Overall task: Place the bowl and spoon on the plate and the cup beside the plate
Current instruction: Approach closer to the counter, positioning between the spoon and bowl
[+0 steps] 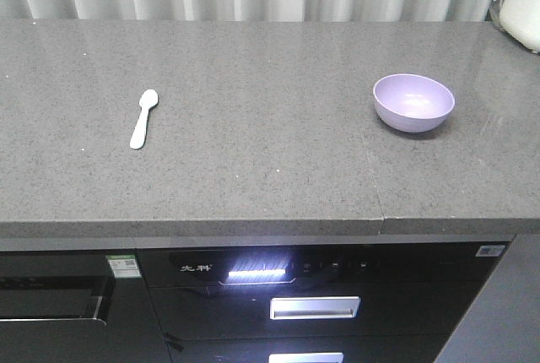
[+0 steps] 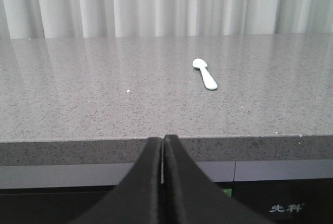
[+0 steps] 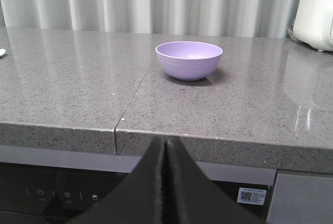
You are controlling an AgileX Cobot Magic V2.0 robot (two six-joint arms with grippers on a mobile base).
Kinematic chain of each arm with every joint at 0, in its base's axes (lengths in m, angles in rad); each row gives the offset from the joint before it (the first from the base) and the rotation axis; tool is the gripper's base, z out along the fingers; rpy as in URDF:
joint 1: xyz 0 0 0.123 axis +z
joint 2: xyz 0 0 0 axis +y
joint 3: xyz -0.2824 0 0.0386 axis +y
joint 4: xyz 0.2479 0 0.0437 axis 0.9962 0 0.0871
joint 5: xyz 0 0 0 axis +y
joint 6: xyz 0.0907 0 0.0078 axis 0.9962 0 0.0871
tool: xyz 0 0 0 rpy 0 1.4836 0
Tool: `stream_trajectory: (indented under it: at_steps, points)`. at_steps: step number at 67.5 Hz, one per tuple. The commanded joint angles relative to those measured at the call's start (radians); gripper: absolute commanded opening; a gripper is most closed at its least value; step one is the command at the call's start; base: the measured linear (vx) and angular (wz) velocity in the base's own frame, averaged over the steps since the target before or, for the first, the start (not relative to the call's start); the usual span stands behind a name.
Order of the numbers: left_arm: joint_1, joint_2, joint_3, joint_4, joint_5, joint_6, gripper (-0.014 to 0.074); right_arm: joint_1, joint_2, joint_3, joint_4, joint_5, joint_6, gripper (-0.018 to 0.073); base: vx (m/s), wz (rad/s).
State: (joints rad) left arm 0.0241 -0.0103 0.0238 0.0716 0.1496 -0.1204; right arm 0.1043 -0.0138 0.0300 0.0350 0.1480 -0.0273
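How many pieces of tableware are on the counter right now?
2: a pale mint-green plastic spoon lying left, and a round lavender plastic bowl upright right. Others may sit outside the views.

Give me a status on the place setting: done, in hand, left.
Done: nothing. The bowl and spoon lie far apart on the counter; no plate or cup is in view. In hand: nothing; the left gripper and right gripper are shut and empty, short of the counter edge. Left: every placement.
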Motion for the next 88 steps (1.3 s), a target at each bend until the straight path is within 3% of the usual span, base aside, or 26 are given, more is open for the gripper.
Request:
stream_trajectory:
  at_steps: [1,88]
  points:
    - [0.001,-0.015,-0.018,-0.008,-0.078,0.000,-0.0006,-0.007,-0.006,0.008,-0.006,-0.077,-0.003,-0.0006,0.10,0.01]
    - [0.001,-0.015,-0.018,-0.008,-0.078,0.000,-0.0006,-0.007,-0.006,0.008,-0.006,-0.077,-0.003,-0.0006,0.07,0.01]
